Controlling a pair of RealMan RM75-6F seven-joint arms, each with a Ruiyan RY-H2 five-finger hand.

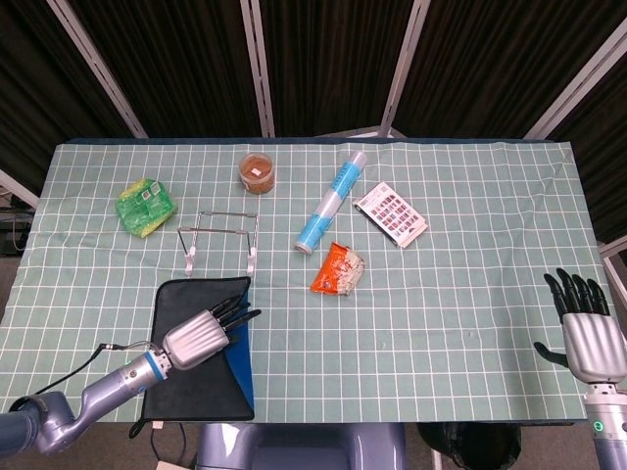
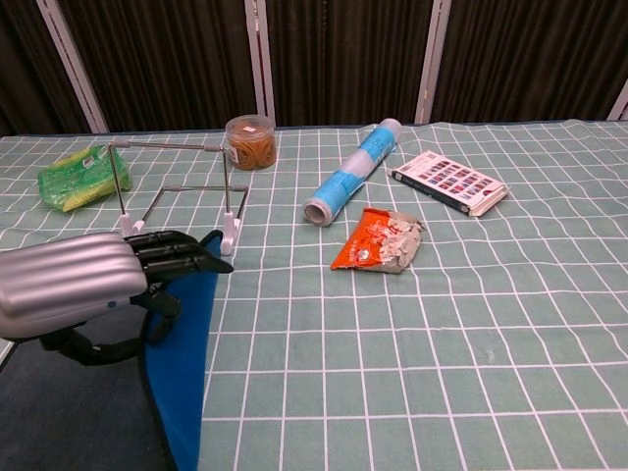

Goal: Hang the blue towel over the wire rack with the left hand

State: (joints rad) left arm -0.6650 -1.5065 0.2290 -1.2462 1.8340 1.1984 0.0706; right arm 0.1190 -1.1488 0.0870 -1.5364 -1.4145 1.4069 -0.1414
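Towel [image 1: 201, 367] lies at the near left edge of the table [image 1: 470, 294], dark face up, its right border folded over to show the blue underside. Left hand [image 1: 196, 336] has that border pinched between its fingers and thumb and raised off the cloth; the chest view shows the blue fold [image 2: 182, 343] hanging from the grip. Right hand [image 1: 586, 328] hovers at the far right, fingers spread, holding nothing. Wire rack [image 1: 191, 253] stands just beyond the towel, upright and bare. Judgement: the pick-up step is in hand. The next move calls for carrying the held border further left, folding the towel over on itself.
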